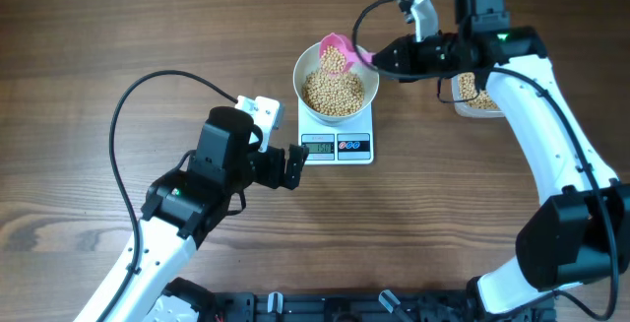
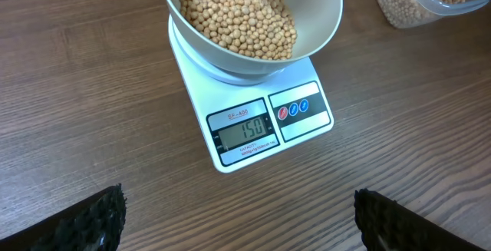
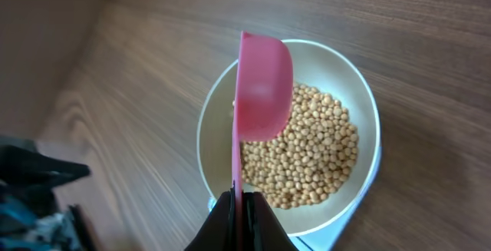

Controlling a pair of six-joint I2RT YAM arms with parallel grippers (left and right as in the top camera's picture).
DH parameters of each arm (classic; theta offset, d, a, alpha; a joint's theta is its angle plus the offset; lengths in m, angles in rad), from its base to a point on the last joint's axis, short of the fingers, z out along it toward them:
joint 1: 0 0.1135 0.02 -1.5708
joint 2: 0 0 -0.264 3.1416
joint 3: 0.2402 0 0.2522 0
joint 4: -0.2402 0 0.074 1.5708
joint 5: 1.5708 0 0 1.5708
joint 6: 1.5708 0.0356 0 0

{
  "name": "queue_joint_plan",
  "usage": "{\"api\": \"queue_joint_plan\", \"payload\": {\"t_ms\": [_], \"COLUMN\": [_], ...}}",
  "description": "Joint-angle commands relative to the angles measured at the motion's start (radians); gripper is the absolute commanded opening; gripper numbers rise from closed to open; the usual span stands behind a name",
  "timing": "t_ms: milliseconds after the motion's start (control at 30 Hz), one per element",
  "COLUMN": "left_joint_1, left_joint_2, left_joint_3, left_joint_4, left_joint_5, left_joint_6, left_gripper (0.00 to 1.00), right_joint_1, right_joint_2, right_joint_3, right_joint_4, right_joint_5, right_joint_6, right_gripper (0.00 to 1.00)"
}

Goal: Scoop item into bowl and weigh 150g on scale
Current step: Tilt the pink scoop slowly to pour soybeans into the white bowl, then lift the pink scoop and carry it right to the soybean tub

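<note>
Upper centre, right gripper (image 1: 379,61) clamps a pink scoop (image 1: 337,50) over the bowl (image 2: 326,21) of beans (image 2: 238,17); scale (image 2: 253,128) reads 150, target seemingly met. Left gripper (image 2: 245,220) stands wide, empty.

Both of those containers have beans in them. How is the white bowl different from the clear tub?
The bowl is round and opaque white; the tub is clear plastic, so its contents show through the wall. The bowl sits on the scale; the tub stands on the bare table beside it. Both hold the same tan beans.
</note>
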Motion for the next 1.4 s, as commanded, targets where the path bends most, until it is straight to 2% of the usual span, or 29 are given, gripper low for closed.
{"api": "queue_joint_plan", "payload": {"t_ms": [0, 167, 267, 700, 800, 867, 1000, 1133, 1367], "left_joint_1": [-0.001, -0.001, -0.001, -0.001, -0.001, -0.001, -0.001, -0.001, -0.001], "left_joint_2": [-0.013, -0.013, -0.013, -0.013, -0.013, -0.013, -0.013, -0.013, -0.013], "left_joint_3": [-0.004, -0.004, -0.004, -0.004, -0.004, -0.004, -0.004, -0.004, -0.004], "left_joint_4": [0.003, 0.003, 0.003, 0.003, 0.003, 0.003, 0.003, 0.003, 0.003], "left_joint_5": [0.004, 0.004, 0.004, 0.004, 0.004, 0.004, 0.004, 0.005, 0.004], "left_joint_6": [0.013, 0.013, 0.013, 0.013, 0.013, 0.013, 0.013, 0.013, 0.013], "left_gripper": [1.00, 1.00, 1.00, 1.00, 1.00, 1.00, 1.00, 1.00, 1.00], "right_joint_1": [-0.080, -0.223, -0.305, -0.716, -0.794, -0.836, -0.860, -0.841, -0.685], "right_joint_2": [-0.022, -0.022, -0.022, -0.023, -0.023, -0.023, -0.023, -0.023, -0.023], "right_joint_3": [0.023, 0.023, 0.023, 0.023, 0.023, 0.023, 0.023, 0.023, 0.023], "right_joint_4": [0.010, 0.009, 0.008, -0.176, -0.242, -0.309, -0.422, -0.424, -0.420], "right_joint_5": [-0.124, -0.364, -0.423, -0.403, -0.300, -0.199, -0.101, -0.021, 0.262], "right_joint_6": [0.107, 0.135, 0.180, 0.144, 0.124, 0.039, -0.085, -0.098, -0.170], "right_gripper": [0.05, 0.04, 0.04, 0.04, 0.04, 0.04, 0.04, 0.04, 0.04]}}
